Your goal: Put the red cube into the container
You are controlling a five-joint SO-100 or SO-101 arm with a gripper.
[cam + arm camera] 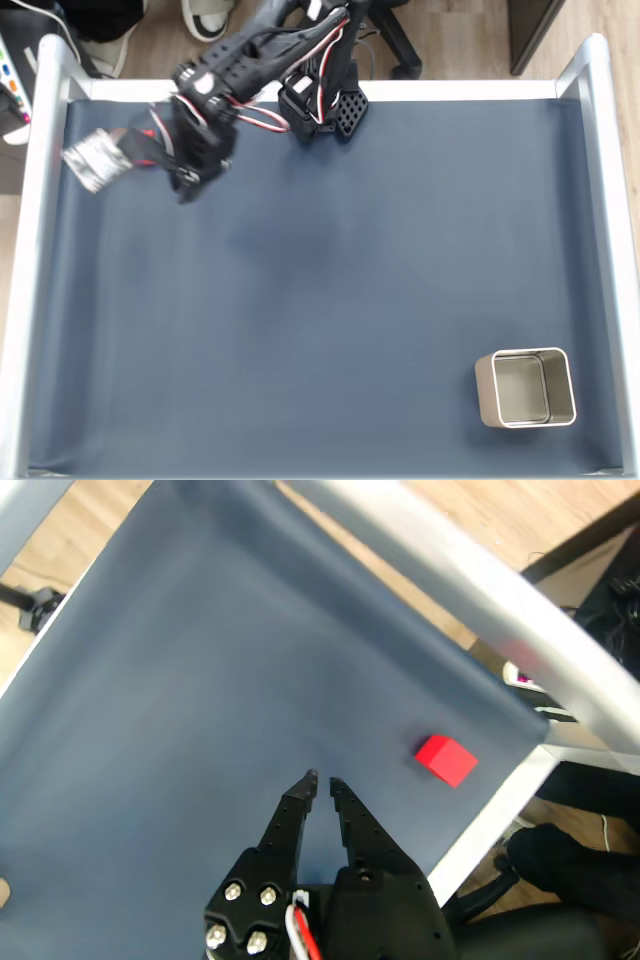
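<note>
Claw [320, 779]: black, two toothed fingers, entering the wrist view from the bottom edge; tips nearly together with a thin slit between them, nothing held. Hangs above bare mat, apart from the cube. In the fixed view the claw end is blurred and hidden under the arm, so its state cannot be told there.

Cube [446, 759]: small, bright red, plain faces. Lies on the mat in the corner where two rails meet, just beside the rail, to the right of and slightly above the claw tips in the wrist view.

Tin [524, 388]: beige, squarish, rounded corners, thin pale rim, dull grey inside. Stands upright and open on the mat near the lower right corner of the fixed view, well apart from the arm; nothing seen inside.

Arm [215, 110]: black, red and white wires along it, base against the top rail in the fixed view, reaching toward the upper left corner of the mat.

Mat [320, 290]: dark blue-grey, covers the table inside the rails.

Rails [38, 200]: pale silver metal, framing the mat on its sides.

Floor [460, 35]: pale wood beyond the top rail, with dark chair legs on it.
</note>
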